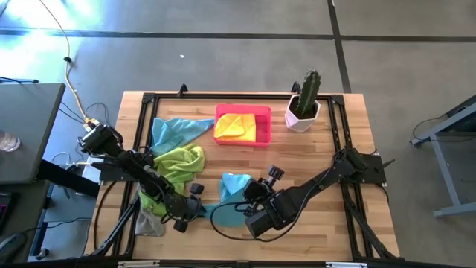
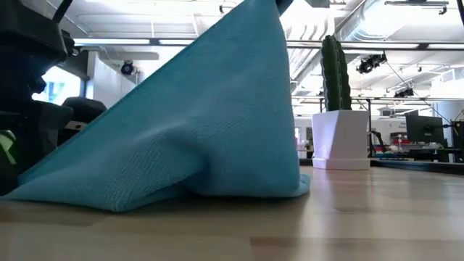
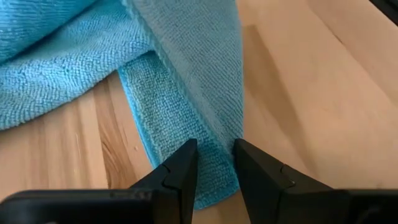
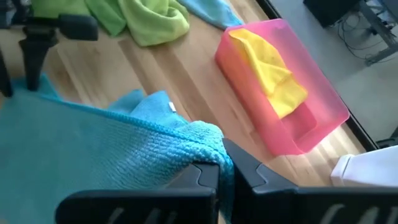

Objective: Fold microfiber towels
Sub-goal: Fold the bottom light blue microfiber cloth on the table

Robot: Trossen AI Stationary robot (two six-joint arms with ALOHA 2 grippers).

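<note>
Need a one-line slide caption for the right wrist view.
Right gripper pinches a light blue towel corner, beside the pink tray holding a yellow towel.

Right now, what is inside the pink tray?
The pink tray holds one yellow towel, loosely bunched toward one end; in the right wrist view the other end shows bare pink floor. Whether anything lies beneath the yellow towel cannot be seen, because the cloth covers that part.

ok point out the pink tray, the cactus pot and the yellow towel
pink tray (image 1: 262,126), high view, on its right rim
cactus pot (image 1: 301,116), high view, on the white pot wall
yellow towel (image 1: 233,126), high view, on the cloth's middle
</note>
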